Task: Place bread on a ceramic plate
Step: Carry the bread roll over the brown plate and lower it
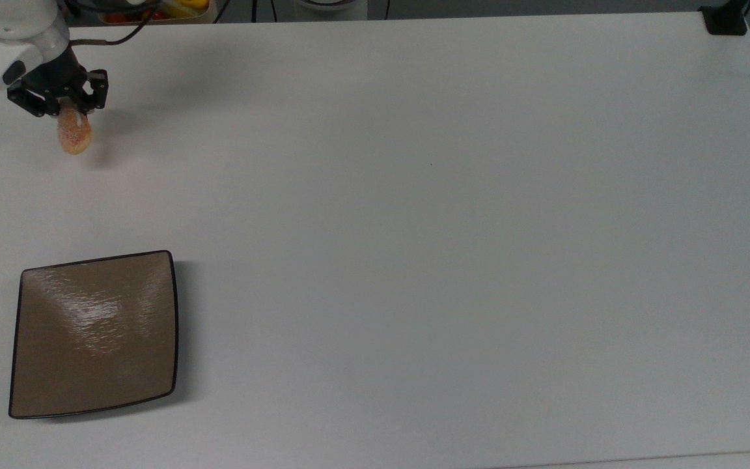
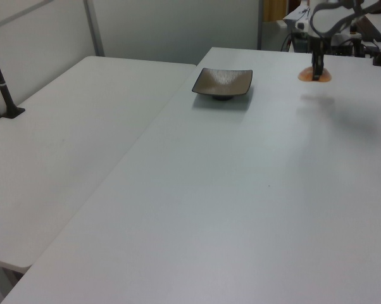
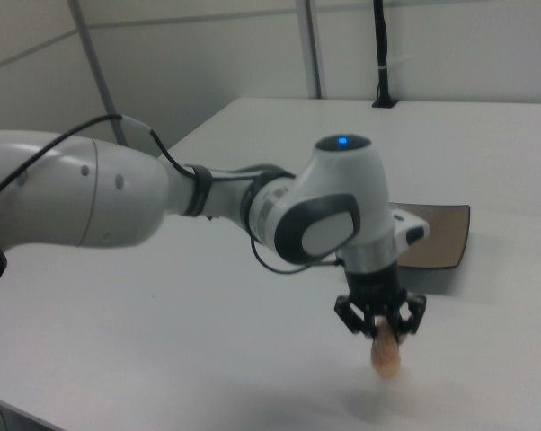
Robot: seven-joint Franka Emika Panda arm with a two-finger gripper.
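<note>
Orange-tan bread [image 1: 74, 135] hanging from the black gripper [image 1: 68, 117], clamped across its middle between the two fingers and held about level, clear of the white table [image 1: 414, 195]. Casting a soft shadow on the table just below and toward the top view's right. Showing its speckled sugary crust in the top view, with a pale streak near the pinched middle. Looking almost upright in the right view, bread [image 3: 386, 353] widening downward beneath the gripper [image 3: 379, 325], nothing touching its lower tip. Sitting near the far left corner of the table in the top view, close to the back edge.

Resting well apart from the bread, square brown plate [image 1: 94, 333] lying flat toward the top view's lower left, glossy, dark-rimmed, edges curling up slightly, nothing on it. Appearing in the left view as a small dark dish [image 2: 223, 83] to the left view's left of the bread [image 2: 315, 76], with the gripper [image 2: 317, 71] pointing straight down above the table. Peeking out behind the arm [image 3: 145, 202] in the right view, plate [image 3: 441, 235] partly hidden by the wrist.

Bending across the right view, white arm with a grey joint and a small blue light on top, black cable looping along it.
</note>
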